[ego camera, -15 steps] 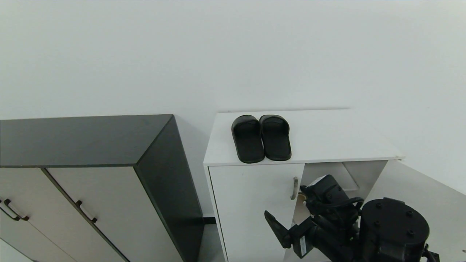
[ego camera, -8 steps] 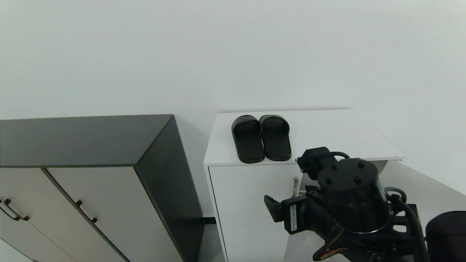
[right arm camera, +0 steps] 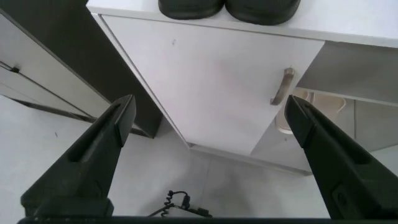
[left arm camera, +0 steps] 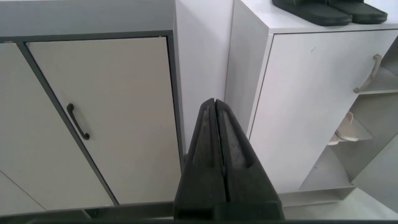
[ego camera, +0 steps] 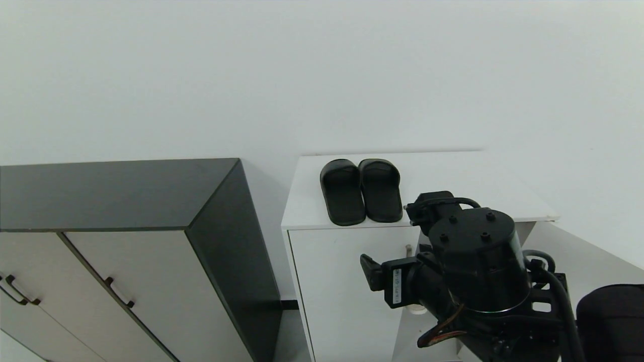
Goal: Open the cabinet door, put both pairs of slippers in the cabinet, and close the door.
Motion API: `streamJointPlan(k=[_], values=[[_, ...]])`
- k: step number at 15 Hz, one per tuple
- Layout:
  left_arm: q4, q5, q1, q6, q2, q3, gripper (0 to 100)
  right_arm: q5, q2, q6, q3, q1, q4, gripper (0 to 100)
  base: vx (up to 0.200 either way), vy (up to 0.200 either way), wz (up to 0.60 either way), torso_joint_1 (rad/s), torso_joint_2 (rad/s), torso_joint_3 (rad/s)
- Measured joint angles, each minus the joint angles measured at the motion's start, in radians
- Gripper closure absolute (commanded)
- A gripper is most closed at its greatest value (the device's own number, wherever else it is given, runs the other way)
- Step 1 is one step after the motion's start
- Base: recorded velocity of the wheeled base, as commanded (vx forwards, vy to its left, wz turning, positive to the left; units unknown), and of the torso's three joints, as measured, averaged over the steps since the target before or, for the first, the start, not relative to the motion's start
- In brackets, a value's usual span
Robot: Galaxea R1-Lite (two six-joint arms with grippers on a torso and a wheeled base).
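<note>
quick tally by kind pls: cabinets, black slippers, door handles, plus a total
cabinets: 2 (white cabinet, dark cabinet)
black slippers: 2
door handles: 4
total: 8

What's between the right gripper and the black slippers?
Nothing loose: in the right wrist view, bare cabinet door and its handle lie between the right gripper and the black slippers.
</note>
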Motion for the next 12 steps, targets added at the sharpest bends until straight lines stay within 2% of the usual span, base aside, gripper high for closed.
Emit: streamJointPlan(k=[2,11,12], values=[[0.0,0.0,0.0,0.0,0.0,0.0,100,-0.001,0.004,0.0,0.002,0.0,-0.002,0,0.0,0.0,0.0,0.0,0.0,0.0],[0.0,0.0,0.0,0.001,0.001,0.0,100,-0.002,0.01,-0.025,0.032,0.002,-0.067,0,0.2,0.0,0.0,0.003,0.0,0.003],[0.0,0.0,-0.001,0.001,0.001,0.0,100,-0.001,0.013,-0.03,0.032,0.002,-0.076,0,0.0,0.0,0.0,0.0,0.0,0.0]])
